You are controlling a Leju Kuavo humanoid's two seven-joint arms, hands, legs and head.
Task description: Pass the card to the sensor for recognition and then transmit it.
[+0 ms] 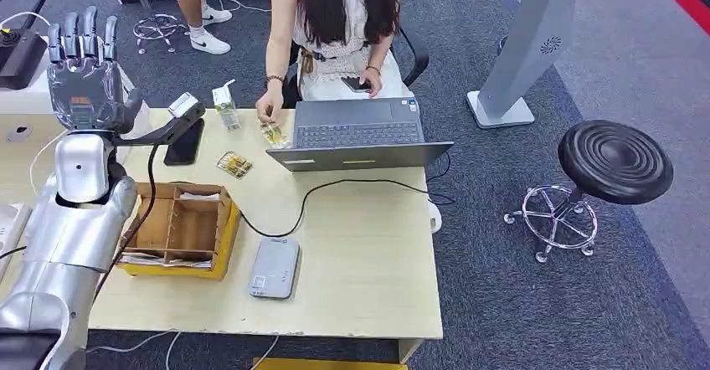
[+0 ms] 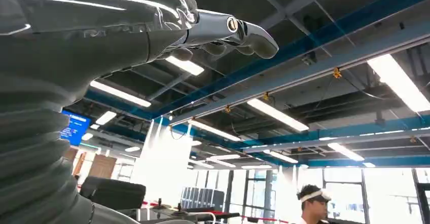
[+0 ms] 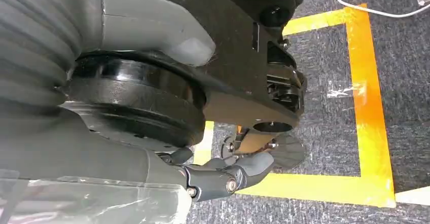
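My left hand (image 1: 84, 73) is raised above the table's left end, fingers upright and apart, with nothing visible in it. In the left wrist view its fingers (image 2: 238, 31) point up at the ceiling. Just right of it is my own wrist camera, small and white-headed on a black arm, near a dark phone (image 1: 184, 142). No card can be made out; a wooden divided box (image 1: 180, 226) with papers under it sits below the hand. My right hand (image 3: 223, 176) hangs beside my body over the floor, fingers loosely out and holding nothing.
A person sits behind the table at a laptop (image 1: 358, 134), one hand (image 1: 268, 106) on the tabletop near small yellow packets (image 1: 234, 164). A grey flat device (image 1: 275, 267) lies near the front edge. A black stool (image 1: 614, 161) stands to the right.
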